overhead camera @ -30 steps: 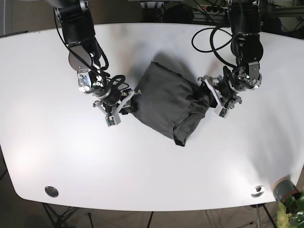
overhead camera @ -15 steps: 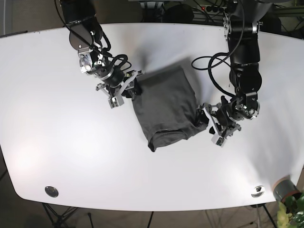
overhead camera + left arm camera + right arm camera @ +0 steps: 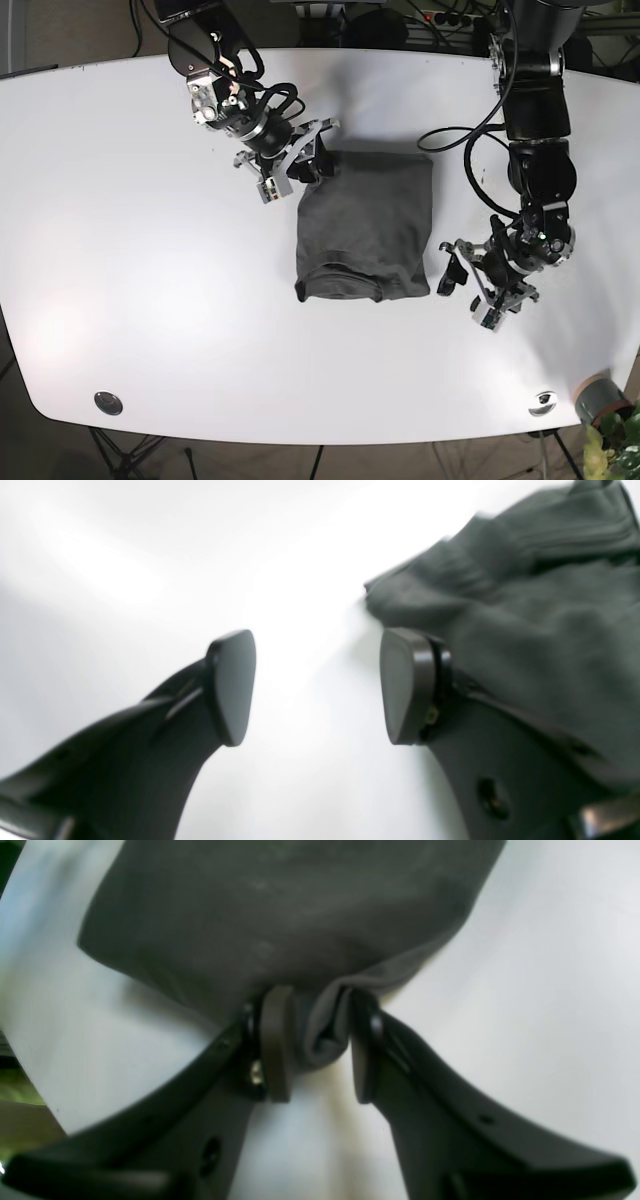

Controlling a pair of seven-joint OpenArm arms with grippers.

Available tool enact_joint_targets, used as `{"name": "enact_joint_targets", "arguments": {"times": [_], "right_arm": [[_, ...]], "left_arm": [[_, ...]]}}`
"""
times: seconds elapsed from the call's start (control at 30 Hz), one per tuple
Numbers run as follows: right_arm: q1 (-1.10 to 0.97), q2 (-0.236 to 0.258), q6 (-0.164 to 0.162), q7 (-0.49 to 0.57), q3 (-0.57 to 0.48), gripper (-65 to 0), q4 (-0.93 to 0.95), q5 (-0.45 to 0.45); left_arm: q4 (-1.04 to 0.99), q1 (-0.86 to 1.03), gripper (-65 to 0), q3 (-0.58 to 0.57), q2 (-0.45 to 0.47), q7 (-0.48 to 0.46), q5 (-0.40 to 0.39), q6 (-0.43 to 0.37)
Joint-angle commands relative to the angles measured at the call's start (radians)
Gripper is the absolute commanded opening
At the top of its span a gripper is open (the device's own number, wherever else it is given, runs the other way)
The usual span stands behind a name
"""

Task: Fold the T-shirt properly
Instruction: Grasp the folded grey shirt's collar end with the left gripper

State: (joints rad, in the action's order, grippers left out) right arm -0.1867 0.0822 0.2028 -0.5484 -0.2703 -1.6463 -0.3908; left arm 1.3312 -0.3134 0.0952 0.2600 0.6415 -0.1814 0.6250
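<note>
Base view shows the dark grey folded cotton T-shirt (image 3: 366, 228) lying flat as a rough rectangle on the white oval table (image 3: 140, 300), a little above its middle. At the shirt's upper left corner sits the right gripper (image 3: 296, 168), and its wrist view shows the right gripper (image 3: 315, 1040) with a bunched fold of the T-shirt (image 3: 280, 915) pinched between its two black fingers (image 3: 272, 1040), cloth filling the gap. On the other side, the left gripper (image 3: 470, 285) is moving above the table just beside the shirt's lower right corner, apart from it as far as this view lets one judge. Its wrist view, somewhat blurred, has the left gripper (image 3: 317, 685) with jaws spread wide over bare table (image 3: 150, 555), nothing between them; the T-shirt (image 3: 540, 620) lies behind and beside one finger (image 3: 405, 685). A small grey cup (image 3: 597, 398) stands off the table's lower right edge
</note>
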Motion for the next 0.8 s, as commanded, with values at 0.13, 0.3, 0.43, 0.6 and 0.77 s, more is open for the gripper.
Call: {"name": "enact_joint_targets", "arguments": {"times": [0.13, 0.3, 0.43, 0.6, 0.77], "right_arm": [[0.003, 0.057, 0.007, -0.025, 0.004, -47.7, -0.11, -0.007], [0.0, 0.074, 0.007, -0.031, 0.004, -47.7, -0.14, -0.007], [0.002, 0.074, 0.007, -0.031, 0.032, -47.7, -0.142, -0.007], [-0.009, 0.07, 0.007, -0.031, 0.087, -47.7, -0.139, -0.007], [-0.014, 0.072, 0.008, -0.031, 0.121, -47.7, -0.142, -0.009]], "left_arm": [[0.212, 0.064, -27.8, -0.064, -0.067, -0.033, -0.019, -0.185], [0.337, 0.135, -24.7, -0.171, -0.089, -0.033, -0.019, -0.331], [0.396, 0.181, -13.3, -0.295, -0.126, -0.059, -0.019, -0.534], [0.413, 0.256, -5.3, -0.435, -0.127, -0.205, 0.038, -0.769], [0.362, 0.32, -2.5, -0.544, -0.132, -0.332, 0.161, -0.893]]}}
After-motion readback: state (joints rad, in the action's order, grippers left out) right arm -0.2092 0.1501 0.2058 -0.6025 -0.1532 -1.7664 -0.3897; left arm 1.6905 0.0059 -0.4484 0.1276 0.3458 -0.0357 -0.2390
